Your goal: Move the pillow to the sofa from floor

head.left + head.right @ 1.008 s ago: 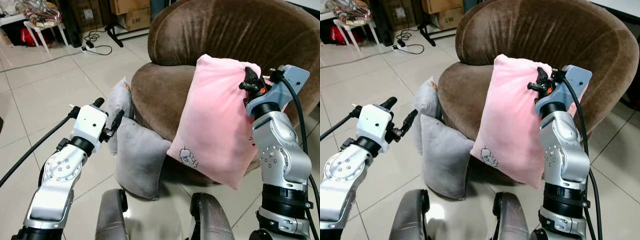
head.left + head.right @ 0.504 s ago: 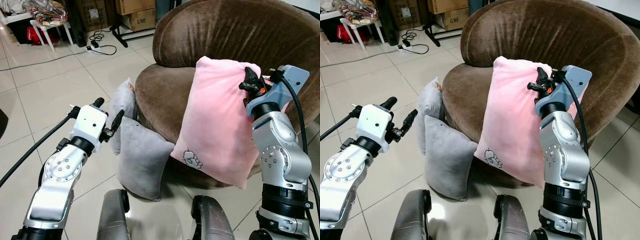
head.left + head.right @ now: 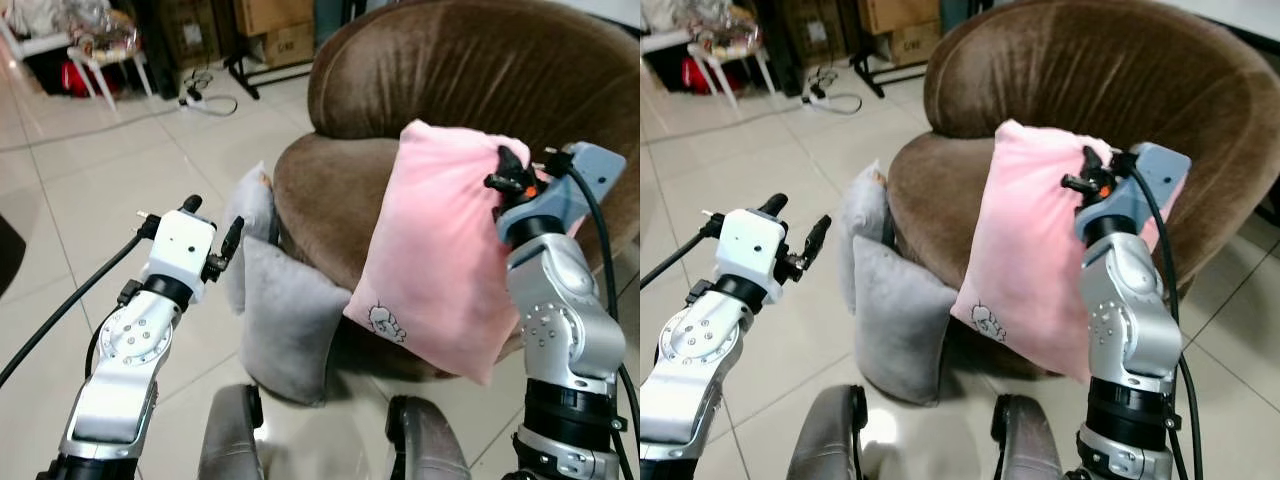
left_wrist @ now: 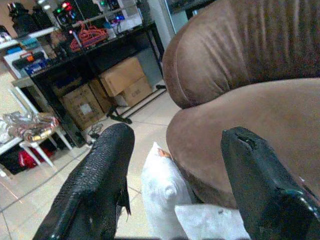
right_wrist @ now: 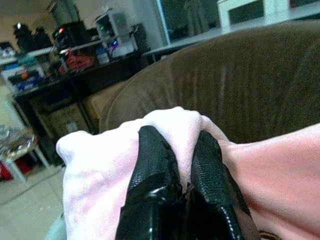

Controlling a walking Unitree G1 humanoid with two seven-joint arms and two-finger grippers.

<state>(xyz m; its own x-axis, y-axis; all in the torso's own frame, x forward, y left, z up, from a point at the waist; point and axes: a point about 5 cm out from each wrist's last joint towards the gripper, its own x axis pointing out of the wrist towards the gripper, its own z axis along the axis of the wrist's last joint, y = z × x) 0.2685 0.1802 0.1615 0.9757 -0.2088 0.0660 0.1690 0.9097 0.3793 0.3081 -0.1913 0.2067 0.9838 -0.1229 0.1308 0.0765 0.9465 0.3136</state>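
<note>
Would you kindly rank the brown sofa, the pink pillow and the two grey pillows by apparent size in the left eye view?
1. Brown sofa.
2. Pink pillow, held nearer the camera, so perhaps flattered.
3. Front grey pillow.
4. Rear grey pillow, partly hidden, so unsure.

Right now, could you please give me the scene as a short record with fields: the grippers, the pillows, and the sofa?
right gripper: shut on the pink pillow, pinching a fold near its top edge
pink pillow: held up in front of the brown sofa, hanging over the seat's front edge
left gripper: open, holding nothing, raised toward the grey pillows
grey pillows: two, standing on the tiled floor, leaning against the sofa's front
task state: pink pillow off the floor, not yet released on the seat
</note>
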